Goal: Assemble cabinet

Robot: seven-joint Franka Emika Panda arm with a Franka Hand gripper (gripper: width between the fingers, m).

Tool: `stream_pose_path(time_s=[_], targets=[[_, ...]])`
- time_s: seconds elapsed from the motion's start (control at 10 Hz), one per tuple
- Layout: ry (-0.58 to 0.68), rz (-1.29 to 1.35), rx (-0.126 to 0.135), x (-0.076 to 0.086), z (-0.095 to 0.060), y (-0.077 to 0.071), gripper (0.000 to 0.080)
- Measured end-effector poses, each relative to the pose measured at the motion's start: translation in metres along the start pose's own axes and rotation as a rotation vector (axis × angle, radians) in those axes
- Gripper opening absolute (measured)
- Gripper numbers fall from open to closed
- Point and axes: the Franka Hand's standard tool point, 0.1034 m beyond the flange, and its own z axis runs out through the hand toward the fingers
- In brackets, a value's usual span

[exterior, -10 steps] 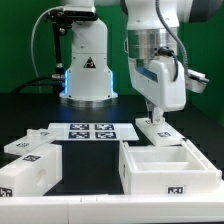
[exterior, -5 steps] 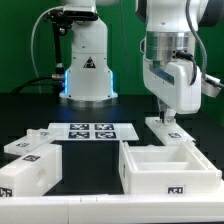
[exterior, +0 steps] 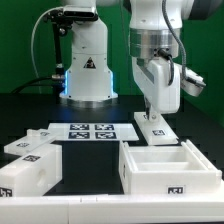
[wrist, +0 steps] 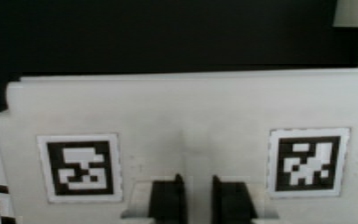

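Note:
The cabinet is in loose white tagged parts. An open box-shaped body stands at the front on the exterior view's right. Behind it a flat panel is held in my gripper. My gripper points down onto the far end of this panel. In the wrist view the panel fills the frame with two tags, and my gripper has its fingers nearly together, with only a thin strip of panel showing between them. Two smaller white parts, one behind and one in front, lie on the exterior view's left.
The marker board lies flat in the middle, between the left parts and the panel. The white robot pedestal with a triangle sticker stands at the back. The table is black.
My gripper swung to the exterior view's right half a second ago and is now back to the left, about where it was a second ago. The flat panel seems to have shifted with it.

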Motion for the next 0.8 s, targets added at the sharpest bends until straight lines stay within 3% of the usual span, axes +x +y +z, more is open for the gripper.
stream_pose_path(time_s=[0.2,0.4,0.5,0.8], targets=[[0.002,0.001,-0.006,0.0,0.001,0.001,0.0061],[0.017,-0.042,-0.085,0.002,-0.009,0.01,0.0061],[0.028,-0.054,-0.1,0.003,-0.012,0.009,0.0061],[0.047,-0.053,-0.103,-0.001,-0.009,0.008,0.0062]])
